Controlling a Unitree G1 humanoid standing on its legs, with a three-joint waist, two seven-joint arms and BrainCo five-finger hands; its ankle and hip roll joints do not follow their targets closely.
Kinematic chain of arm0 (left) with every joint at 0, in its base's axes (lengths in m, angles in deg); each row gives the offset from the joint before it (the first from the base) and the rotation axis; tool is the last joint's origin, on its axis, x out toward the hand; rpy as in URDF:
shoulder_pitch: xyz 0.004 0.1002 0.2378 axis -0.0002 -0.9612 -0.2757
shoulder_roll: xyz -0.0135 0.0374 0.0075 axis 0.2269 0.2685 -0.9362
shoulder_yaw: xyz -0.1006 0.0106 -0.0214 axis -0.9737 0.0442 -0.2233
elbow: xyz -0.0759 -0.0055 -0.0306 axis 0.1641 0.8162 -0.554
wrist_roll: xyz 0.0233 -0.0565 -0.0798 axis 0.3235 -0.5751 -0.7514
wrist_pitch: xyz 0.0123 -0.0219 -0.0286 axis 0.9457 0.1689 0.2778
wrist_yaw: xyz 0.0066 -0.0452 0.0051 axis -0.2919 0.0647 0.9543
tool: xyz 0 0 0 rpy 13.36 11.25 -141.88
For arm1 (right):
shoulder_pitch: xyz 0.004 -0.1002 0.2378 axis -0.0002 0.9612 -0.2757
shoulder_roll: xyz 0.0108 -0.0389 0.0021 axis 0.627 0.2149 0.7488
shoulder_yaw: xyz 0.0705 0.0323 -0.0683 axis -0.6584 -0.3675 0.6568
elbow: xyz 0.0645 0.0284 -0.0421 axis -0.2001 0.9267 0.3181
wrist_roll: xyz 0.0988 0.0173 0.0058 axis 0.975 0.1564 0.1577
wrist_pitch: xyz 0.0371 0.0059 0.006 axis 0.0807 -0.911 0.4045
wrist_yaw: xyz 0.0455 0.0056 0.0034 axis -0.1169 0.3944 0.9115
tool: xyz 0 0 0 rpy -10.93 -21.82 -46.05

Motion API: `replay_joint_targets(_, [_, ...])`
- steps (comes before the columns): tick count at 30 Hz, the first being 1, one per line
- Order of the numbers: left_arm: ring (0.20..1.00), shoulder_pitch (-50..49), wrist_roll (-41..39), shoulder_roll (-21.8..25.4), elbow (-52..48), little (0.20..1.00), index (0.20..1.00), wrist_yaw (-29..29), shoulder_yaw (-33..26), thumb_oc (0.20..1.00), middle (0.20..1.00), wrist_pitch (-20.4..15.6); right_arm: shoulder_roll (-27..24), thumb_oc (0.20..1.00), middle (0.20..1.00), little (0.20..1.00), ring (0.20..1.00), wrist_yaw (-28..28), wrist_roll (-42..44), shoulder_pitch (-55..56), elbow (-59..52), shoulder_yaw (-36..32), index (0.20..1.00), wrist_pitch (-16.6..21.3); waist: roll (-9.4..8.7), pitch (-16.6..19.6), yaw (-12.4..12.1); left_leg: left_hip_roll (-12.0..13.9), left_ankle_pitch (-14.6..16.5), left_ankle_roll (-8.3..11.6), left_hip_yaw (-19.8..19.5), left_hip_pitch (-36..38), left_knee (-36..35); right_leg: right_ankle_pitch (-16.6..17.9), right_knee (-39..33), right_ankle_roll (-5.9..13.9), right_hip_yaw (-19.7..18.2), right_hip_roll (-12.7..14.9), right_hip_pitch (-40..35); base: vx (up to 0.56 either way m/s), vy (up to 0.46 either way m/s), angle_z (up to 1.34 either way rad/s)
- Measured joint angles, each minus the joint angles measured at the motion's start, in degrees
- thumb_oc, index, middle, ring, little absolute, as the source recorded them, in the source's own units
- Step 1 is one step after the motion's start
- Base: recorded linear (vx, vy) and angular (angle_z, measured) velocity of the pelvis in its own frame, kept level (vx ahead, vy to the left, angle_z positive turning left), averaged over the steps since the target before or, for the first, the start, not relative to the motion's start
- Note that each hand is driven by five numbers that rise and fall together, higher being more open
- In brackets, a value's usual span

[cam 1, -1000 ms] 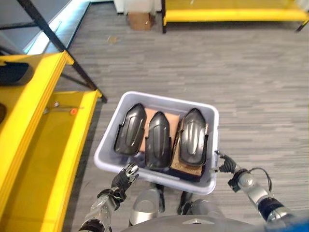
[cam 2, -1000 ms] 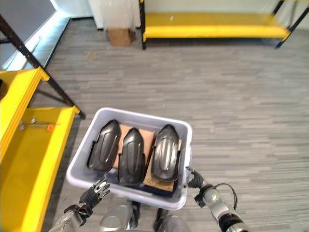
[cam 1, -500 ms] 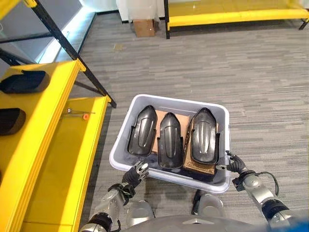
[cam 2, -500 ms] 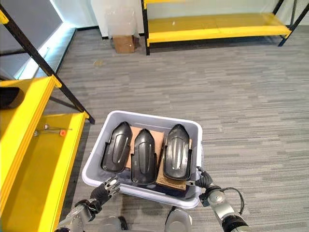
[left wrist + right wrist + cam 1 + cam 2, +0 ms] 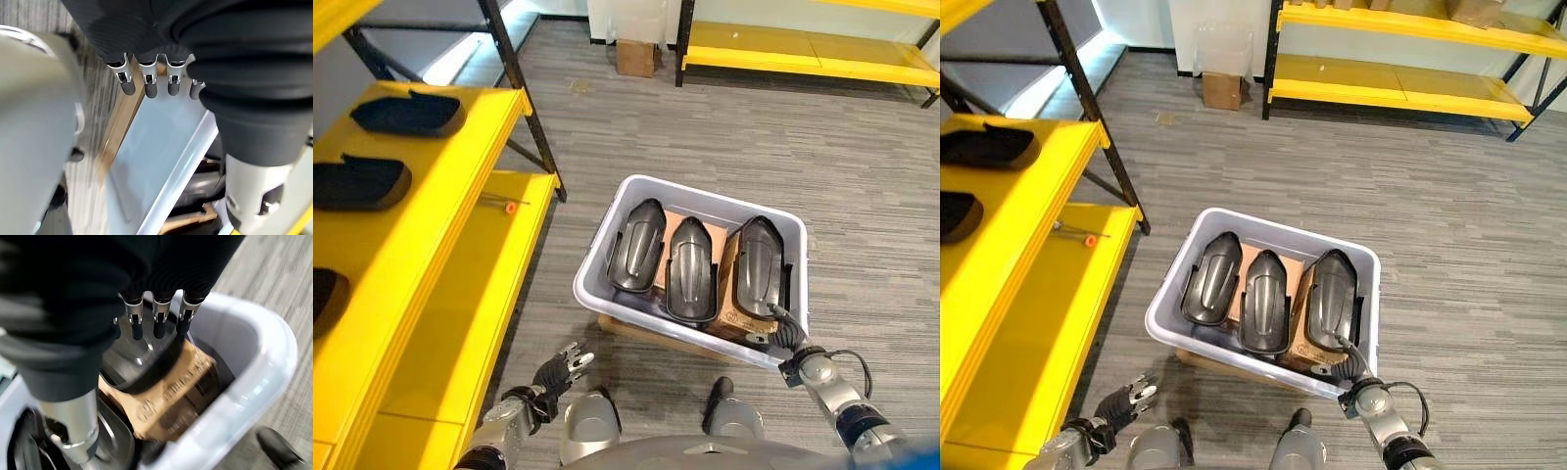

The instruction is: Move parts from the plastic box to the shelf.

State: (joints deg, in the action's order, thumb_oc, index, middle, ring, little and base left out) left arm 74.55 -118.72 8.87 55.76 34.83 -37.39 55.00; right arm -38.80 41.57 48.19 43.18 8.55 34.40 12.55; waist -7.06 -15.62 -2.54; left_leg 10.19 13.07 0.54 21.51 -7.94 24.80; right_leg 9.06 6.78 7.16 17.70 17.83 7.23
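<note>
Right hand [image 5: 790, 340] at smooth plastic box [image 5: 607, 257] (glossy black parts [image 5: 690, 282]).

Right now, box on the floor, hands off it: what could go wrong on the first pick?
1. The plastic box seems to rest on a cardboard piece; a pull on its rim may tip it.
2. The three black parts lie packed side by side, the right one propped on a cardboard carton; lifting one may drag a neighbour.
3. The right hand hovers at the box's near corner, the left hand hangs away from it.
</note>
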Motion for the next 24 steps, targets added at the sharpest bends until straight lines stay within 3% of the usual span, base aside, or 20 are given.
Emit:
replay_joint_targets(2, [1.0, 0.58, 0.19, -0.85, -1.54, 1.0, 1.0, 0.08, 0.15, 1.0, 1.0, -0.04, 0.07, 1.0, 1.0, 1.0, 1.0, -3.26, 0.17, 0.62, -4.15, -0.3, 1.0, 0.55, -1.7, -2.34, 0.78, 1.04, 0.28, -0.31, 1.91, -0.07, 0.76, 7.3, -4.31, -0.1, -0.08, -1.23, 0.26, -0.06, 0.108, -0.62])
replay_joint_targets(3, [1.0, -0.7, -0.3, -0.99, -2.4, 1.0, 1.0, 0.49, -0.54, 1.0, 1.0, -0.48, 1.27, 1.0, 1.0, 1.0, 1.0, -3.64, 0.02, 1.17, -6.32, -0.15, 1.0, 0.65, -1.71, -3.18, 0.66, 2.78, 0.04, -1.0, 4.56, 1.12, 0.5, 12.33, -6.18, 0.71, 1.93, -2.14, 0.37, -0.12, 0.099, -1.06])
replay_joint_targets(4, [1.0, -1.59, -0.94, -2.09, -2.71, 1.0, 1.0, 0.56, -0.57, 1.0, 1.0, -0.65, 1.6, 1.0, 1.0, 1.0, 1.0, -3.46, -0.48, 2.05, -7.45, -0.09, 1.0, 0.72, -1.46, -3.55, 0.39, 4.33, -0.07, -1.9, 6.91, 2.33, 0.33, 10.35, -2.33, 1.26, 6.08, -1.8, 1.79, -0.08, 0.027, -1.13])
replay_joint_targets(5, [1.0, -1.55, -1.03, -3.03, -3.22, 1.0, 1.0, 0.68, -0.01, 1.0, 1.0, -0.82, 1.19, 1.0, 1.0, 1.0, 1.0, -3.55, -0.93, 3.12, -7.34, -0.25, 1.0, 0.41, -0.92, -3.53, 0.37, 4.92, 0.07, -1.86, 7.48, 2.48, -0.55, 5.15, 6.85, 1.54, 5.92, -0.3, 4.39, -0.06, -0.06, -0.7])
replay_joint_targets(6, [1.0, -1.25, -1.62, -3.65, -3.72, 1.0, 1.0, 0.86, 0.54, 1.0, 1.0, -1.31, 0.76, 1.0, 1.0, 1.0, 1.0, -3.68, -1.02, 3.7, -7.37, -0.15, 1.0, 0.19, -0.37, -3.64, 0.8, 4.67, -0.52, -2.09, 6.48, 1.99, -1.2, 1.33, 13.96, 2.49, 2.63, -0.9, 6.23, -0.05, -0.108, -0.05])
replay_joint_targets(7, [1.0, -0.56, -3.16, -3.52, -4.6, 1.0, 1.0, 1.59, 2.33, 1.0, 1.0, -1.78, 0.34, 1.0, 1.0, 1.0, 1.0, -3.81, -0.97, 4.23, -7.32, 0.18, 1.0, 0.12, 0.63, -3.77, 1.73, 4.79, -2.47, 0.16, 3.51, 0.47, -1.89, -4.27, 20.29, 1.72, -2.99, -3.26, 7.55, -0.15, -0.158, 0.46])
replay_joint_targets(8, [1.0, 0.77, -4.15, -2.66, -6.51, 1.0, 1.0, 2.29, 4.33, 1.0, 1.0, -2.5, -0.45, 1.0, 1.0, 1.0, 1.0, -3.78, -0.97, 4.5, -6.88, 0.27, 1.0, 0.1, 0.69, -3.61, 1.9, 4.1, -4.27, 0.06, 2.08, -1.13, -4.16, -9.19, 20.28, 1.87, -4.91, -4.84, 6.56, -0.16, -0.166, 0.51])
replay_joint_targets(10, [1.0, 2.24, -5.74, -2.94, -7.08, 1.0, 1.0, 3.72, 4.44, 1.0, 1.0, -3.54, -1.9, 1.0, 1.0, 1.0, 1.0, -3.81, -0.98, -0.41, -3.77, 0.34, 1.0, 0.77, -0.06, -4.31, 0.69, 2.74, -6.22, -0.17, 2.59, -3.44, -4.6, -11.58, 11.37, 0.2, -3.25, -5.25, 2.92, -0.13, -0.186, 0.12])
replay_joint_targets(11, [1.0, 3.35, -6.35, -3.05, -6.93, 1.0, 1.0, 4.42, 4.24, 1.0, 1.0, -3.68, -3.02, 1.0, 1.0, 1.0, 1.0, -3.9, -0.96, -4.1, -1.71, 0.52, 1.0, 1.19, 1.21, -6.06, -0.01, 3.18, -6.88, 0.23, 2.69, -4.18, -4.49, -12.44, 7.5, -1.62, -2.66, -6.01, 1.55, -0.06, -0.122, -0.05])
replay_joint_targets(12, [1.0, 4.97, -7.44, -3.51, -7.54, 1.0, 1.0, 5.03, 4.12, 1.0, 1.0, -3.69, -4.9, 1.0, 1.0, 1.0, 1.0, -4.08, -0.64, -7.97, -0.91, 1.21, 1.0, 1.16, 3.83, -7.7, -0.3, 4.11, -8.21, 1.15, 2.27, -5.29, -5.28, -11.62, 6.23, -1.73, -1.03, -6.81, 1.84, -0.04, -0.069, 0.01])
replay_joint_targets(14, [1.0, 5.67, -7.97, -4.21, -7.83, 1.0, 1.0, 5.39, 4.0, 1.0, 1.0, -3.6, -6.97, 1.0, 1.0, 1.0, 1.0, -4.41, 0.01, -12.98, -1.03, 1.31, 1.0, 1.14, 6.41, -9.21, -0.26, 4.25, -10.65, 1.8, 2.21, -4.87, -8.82, -11.46, 6.07, -3.16, 0.27, -7.37, 2.24, -0.01, -0.027, 0.2])
replay_joint_targets(18, [1.0, 5.45, -8.91, -4.28, -11.41, 1.0, 1.0, 5.18, 4.18, 1.0, 1.0, -2.17, -7.99, 1.0, 1.0, 1.0, 1.0, -5.49, 0.17, -18.9, -1.37, -0.07, 1.0, 1.17, 6.79, -9.42, -1.0, 4.94, -11.07, 1.97, 1.62, -4.13, -10.01, -13.6, 8.63, -5.29, 1.76, -7.46, 2.85, -0.01, 0.016, 0.16])
replay_joint_targets(24, [1.0, 10.76, -8.95, -2.68, -12.66, 1.0, 1.0, 5.46, 4.74, 1.0, 1.0, -0.82, -7.86, 1.0, 1.0, 1.0, 1.0, -6.22, 0.02, -25.24, -2.96, 1.2, 1.0, 0.17, 6.76, -11.5, -1.86, 3.24, -11.23, 0.58, 1.44, -7.34, -6.19, -16.29, 16.27, -4.71, 1.75, -3.49, 6.91, -0.03, 0.033, 0.13])
